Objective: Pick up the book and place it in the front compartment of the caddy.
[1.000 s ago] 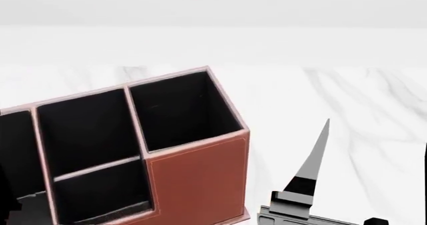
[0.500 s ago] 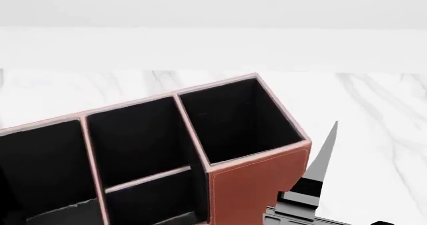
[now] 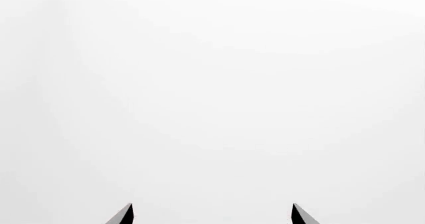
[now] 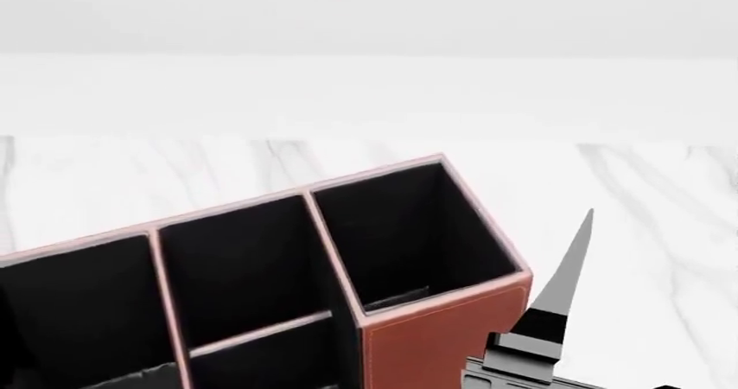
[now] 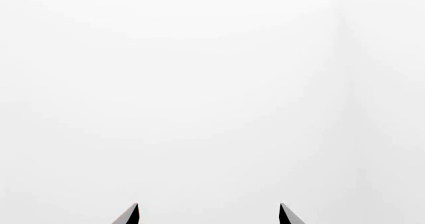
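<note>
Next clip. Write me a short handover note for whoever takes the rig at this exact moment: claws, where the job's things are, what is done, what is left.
Left claw: open, empty, facing blank white.
Right claw: open, empty; one finger shows in the head view, right of the caddy.
Caddy: on the marble table, close below the head camera, tall cell nearest the right claw. Its low front edge is cut off by the frame, so the front compartment is not clearly seen.
Book: not in any view.
Done: nothing visible; no book held or in the cells that show.
Left: find the book, grasp it, place it in the front compartment.

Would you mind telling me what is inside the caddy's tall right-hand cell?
The caddy cell shows only black lining and a pale strip low at its front wall; the near wall hides the floor. No book visible.
</note>
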`<state>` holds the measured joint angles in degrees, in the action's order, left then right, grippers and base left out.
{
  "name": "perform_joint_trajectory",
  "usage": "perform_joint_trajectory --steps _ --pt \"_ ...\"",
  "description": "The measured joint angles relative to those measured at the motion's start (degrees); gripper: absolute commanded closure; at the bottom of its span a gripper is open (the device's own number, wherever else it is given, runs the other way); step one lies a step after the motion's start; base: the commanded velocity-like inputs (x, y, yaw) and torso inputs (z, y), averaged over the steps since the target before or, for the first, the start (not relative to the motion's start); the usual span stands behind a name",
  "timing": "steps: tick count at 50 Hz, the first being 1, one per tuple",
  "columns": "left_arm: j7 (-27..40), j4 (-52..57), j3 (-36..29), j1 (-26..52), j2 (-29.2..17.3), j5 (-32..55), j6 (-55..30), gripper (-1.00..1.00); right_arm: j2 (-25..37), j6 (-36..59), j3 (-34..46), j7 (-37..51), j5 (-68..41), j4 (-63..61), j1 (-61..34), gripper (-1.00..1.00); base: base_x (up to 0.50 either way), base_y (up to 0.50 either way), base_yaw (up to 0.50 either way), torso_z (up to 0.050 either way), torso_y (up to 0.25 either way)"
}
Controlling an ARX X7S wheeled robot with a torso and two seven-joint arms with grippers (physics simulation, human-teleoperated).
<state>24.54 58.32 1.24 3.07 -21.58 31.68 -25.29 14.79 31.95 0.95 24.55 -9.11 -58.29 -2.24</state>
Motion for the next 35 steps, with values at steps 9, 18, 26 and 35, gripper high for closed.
perform_joint_trajectory --steps 9,18,26,35 --pt "0.7 -0.2 -0.7 0.1 -0.8 0.1 0.4 -1.00 0.4 -0.2 0.0 0.4 -0.5 0.1 0.0 -1.00 0.00 0.00 0.00 0.049 0.000" --pt "2.8 0.0 -1.1 1.1 -1.7 0.0 -0.7 -1.00 0.9 -0.2 -0.4 0.7 -1.6 -0.1 -0.1 -1.00 0.00 0.00 0.00 0.033 0.000" --pt "3.1 0.4 0.4 4.4 -2.9 12.6 -1.2 -1.00 1.5 -0.6 -1.5 1.2 -3.6 -0.7 0.2 -1.00 0.00 0.00 0.00 0.000 0.000" --pt "1.2 0.1 -0.7 11.8 -7.2 26.7 -2.7 -1.00 3.3 -1.2 -1.6 3.3 -5.8 -1.2 0.0 -1.00 0.00 0.00 0.00 0.000 0.000"
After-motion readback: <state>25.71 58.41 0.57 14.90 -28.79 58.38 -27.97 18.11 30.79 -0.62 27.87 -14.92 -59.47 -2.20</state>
